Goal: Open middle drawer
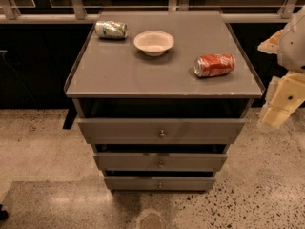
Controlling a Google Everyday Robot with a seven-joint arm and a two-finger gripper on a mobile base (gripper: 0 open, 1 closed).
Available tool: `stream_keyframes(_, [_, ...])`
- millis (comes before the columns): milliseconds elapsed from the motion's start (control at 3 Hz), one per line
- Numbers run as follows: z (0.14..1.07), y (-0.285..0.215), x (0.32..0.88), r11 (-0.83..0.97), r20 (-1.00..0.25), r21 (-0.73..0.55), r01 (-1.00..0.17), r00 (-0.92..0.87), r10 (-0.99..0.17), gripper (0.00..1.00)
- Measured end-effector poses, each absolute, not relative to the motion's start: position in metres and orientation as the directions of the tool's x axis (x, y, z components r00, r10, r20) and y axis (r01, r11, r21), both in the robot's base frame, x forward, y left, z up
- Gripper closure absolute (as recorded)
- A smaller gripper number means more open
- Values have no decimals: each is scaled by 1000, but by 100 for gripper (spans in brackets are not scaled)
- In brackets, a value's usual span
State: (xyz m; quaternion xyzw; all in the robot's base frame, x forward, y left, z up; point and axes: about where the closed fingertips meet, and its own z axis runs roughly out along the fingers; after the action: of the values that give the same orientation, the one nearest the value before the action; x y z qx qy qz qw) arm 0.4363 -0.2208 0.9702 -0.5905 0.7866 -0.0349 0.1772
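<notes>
The middle drawer (pixel 160 161) is the second of three grey drawer fronts of the cabinet, with a small round knob (pixel 161 164) at its centre. It sits below the top drawer (pixel 124 130) and above the bottom drawer (pixel 159 182). Each lower front is set a little further back than the one above. My gripper (pixel 277 109) is on the cream arm at the right edge of the camera view. It hangs beside the cabinet's right side at a height above the cabinet top, apart from all drawers and well right of the knob.
On the cabinet top (pixel 119 70) lie a green can (pixel 111 29) on its side, a white bowl (pixel 154 42) and a red can (pixel 215 65) on its side. Speckled floor (pixel 43 147) surrounds the cabinet. A dark wall and a window rail run behind.
</notes>
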Motion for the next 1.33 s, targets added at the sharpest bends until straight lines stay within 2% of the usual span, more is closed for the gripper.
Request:
stream_keyframes(333, [935, -233, 425, 429, -328, -240, -871, -343, -880, 0])
stream_keyframes(667, [875, -244, 424, 575, -439, -160, -802, -464, -770, 0])
stream_keyframes(1000, [837, -250, 449, 638, -487, -122, -760, -514, -706, 0])
stream_keyframes(1333, [826, -250, 453, 639, -485, -101, -762, -523, -701, 0])
